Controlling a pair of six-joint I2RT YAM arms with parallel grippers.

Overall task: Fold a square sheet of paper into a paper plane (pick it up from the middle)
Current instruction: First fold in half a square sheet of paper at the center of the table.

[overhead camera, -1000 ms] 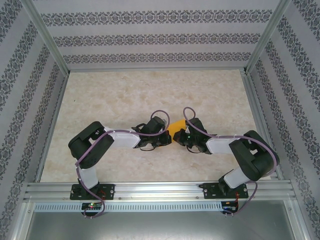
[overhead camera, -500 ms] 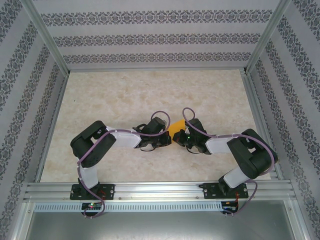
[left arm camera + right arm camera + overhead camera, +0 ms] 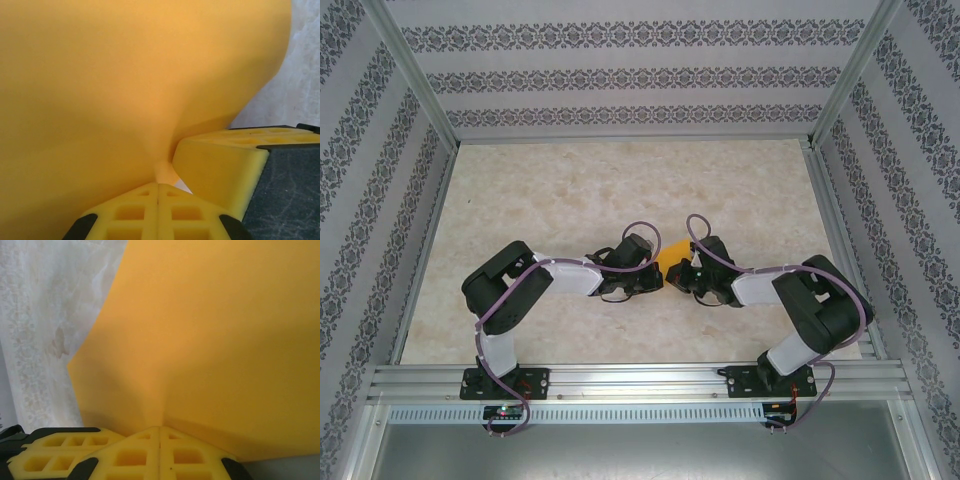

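a: what carries everything here?
b: a table [image 3: 570, 190], its top pale beige and marbled, spreading ahead of the left gripper [image 3: 656, 277] and the right gripper [image 3: 673, 277] and out to both sides of them.
a: and what lies on it?
b: between the two grippers, pinched by both, is the square sheet of paper [image 3: 672, 257]; whether it touches the top cannot be told.
a: behind them?
b: a metal rail [image 3: 640, 380] along the table's near edge.

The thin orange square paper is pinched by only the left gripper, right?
No. The left gripper does pinch the thin orange square paper, but not alone: the right wrist view shows the right gripper shut on it too.
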